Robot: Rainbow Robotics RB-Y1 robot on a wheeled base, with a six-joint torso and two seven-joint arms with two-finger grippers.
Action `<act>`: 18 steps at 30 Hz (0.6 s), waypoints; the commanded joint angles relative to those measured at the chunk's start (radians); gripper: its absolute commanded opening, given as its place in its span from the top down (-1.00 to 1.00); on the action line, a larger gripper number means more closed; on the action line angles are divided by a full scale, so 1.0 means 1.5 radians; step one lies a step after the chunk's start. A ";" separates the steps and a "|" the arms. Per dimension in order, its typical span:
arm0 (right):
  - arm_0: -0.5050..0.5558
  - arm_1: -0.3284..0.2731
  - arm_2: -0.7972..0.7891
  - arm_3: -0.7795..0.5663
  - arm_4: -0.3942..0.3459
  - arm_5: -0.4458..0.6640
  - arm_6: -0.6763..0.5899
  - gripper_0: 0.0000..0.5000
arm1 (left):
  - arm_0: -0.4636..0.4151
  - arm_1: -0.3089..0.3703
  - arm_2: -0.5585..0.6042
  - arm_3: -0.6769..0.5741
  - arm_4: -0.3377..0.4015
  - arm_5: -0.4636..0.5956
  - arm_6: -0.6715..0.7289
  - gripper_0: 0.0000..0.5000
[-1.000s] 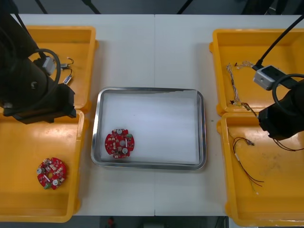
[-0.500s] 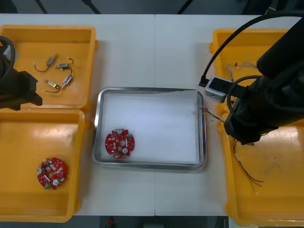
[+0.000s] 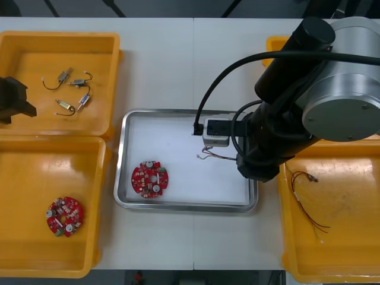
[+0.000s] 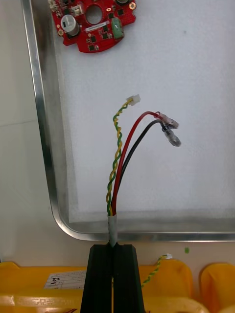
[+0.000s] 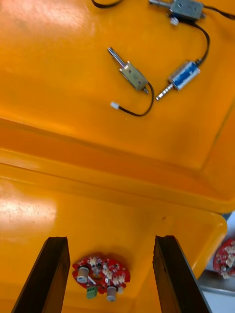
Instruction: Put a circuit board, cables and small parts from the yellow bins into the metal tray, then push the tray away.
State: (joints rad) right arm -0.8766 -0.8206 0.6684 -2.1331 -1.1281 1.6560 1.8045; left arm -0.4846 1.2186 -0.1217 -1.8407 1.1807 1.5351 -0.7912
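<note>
My right gripper [image 4: 113, 250] is shut on a cable bundle [image 4: 120, 161] of red, black and twisted yellow-green wires. The bundle's free ends hang above the white inside of the metal tray [image 4: 41, 122], near its right side. From the front the wire ends [image 3: 208, 154] stick out from under my right arm [image 3: 297, 119]. One red circuit board [image 3: 149, 179] lies in the tray's front left part [image 3: 187, 205]. My left gripper [image 5: 110, 239] stands open over the left bins, above a second circuit board [image 5: 100, 276].
Small metal parts [image 3: 68, 89] with black leads lie in the left back bin [image 3: 35, 44]. The spare circuit board [image 3: 64, 216] rests in the left front bin. More thin cables [image 3: 306, 199] lie in the right front bin [image 3: 332, 261].
My right arm has swung left from over the right bins to above the tray, carrying the cable bundle. My left arm has drawn back to the left edge, uncovering the small metal parts.
</note>
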 commanded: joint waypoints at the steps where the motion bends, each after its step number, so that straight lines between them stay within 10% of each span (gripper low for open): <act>1: -0.031 0.021 0.050 0.014 0.025 -0.041 0.044 1.00 | -0.029 0.020 0.005 0.044 -0.012 -0.030 -0.023 -1.00; 18: -0.030 0.071 0.223 0.096 0.181 -0.157 0.030 1.00 | -0.218 -0.019 -0.159 0.239 -0.040 -0.105 -0.031 -1.00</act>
State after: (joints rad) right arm -0.8876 -0.7433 0.9833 -1.9975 -0.8739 1.4399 1.8622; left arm -0.7521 1.2042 -0.3542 -1.5055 1.1426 1.3923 -0.7913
